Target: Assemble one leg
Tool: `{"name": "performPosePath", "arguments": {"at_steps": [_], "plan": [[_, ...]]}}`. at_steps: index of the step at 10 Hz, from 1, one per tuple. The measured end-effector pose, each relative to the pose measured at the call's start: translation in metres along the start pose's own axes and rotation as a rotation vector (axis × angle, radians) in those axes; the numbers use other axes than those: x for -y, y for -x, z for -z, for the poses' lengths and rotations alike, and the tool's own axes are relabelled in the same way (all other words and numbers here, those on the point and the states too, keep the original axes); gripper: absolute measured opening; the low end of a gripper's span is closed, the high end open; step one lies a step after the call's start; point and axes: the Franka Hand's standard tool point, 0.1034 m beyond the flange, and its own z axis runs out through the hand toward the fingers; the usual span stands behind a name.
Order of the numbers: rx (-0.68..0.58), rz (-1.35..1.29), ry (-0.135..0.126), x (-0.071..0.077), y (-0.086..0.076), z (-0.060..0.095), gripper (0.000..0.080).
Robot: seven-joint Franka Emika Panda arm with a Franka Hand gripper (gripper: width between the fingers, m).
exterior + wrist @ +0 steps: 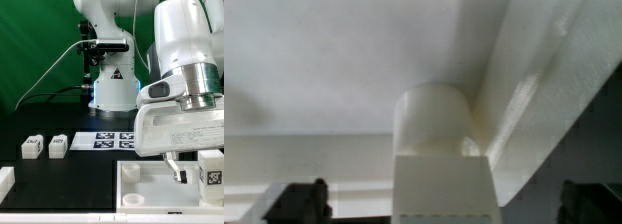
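Note:
In the exterior view my gripper (190,170) hangs low over the right part of the large white tray-like piece (140,190). A leg (212,166), a small white block with a black-and-white tag, stands right beside the one finger that shows. In the wrist view that leg (441,130) lies between my two dark fingertips (299,200), its rounded end pointing away, against a wall of the white piece (331,70). Gaps show on both sides of the leg, so the gripper (441,205) is open around it. Two more legs (30,147) (57,146) sit at the exterior view's left.
The marker board (115,140) lies on the black table behind the tray-like piece. The robot's base (110,85) stands at the back before a green curtain. Another white part (5,181) lies at the exterior view's left edge.

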Motion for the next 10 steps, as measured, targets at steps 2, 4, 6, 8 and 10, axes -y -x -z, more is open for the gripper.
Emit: {"name": "performPosePath", "arguments": {"at_steps": [2,4,6,8,10], "plan": [[0.013,-0.004,-0.002,-0.002,-0.009,0.010,0.0649],[0.105,-0.010,-0.019,-0.003,-0.022,0.027,0.0649],[0.104,-0.015,-0.020,-0.006,-0.035,0.030,0.0649],[0.335,-0.029,-0.062,-0.001,-0.037,0.027,0.0649],[0.515,-0.070,-0.082,-0.001,-0.041,0.021,0.0649]]}}
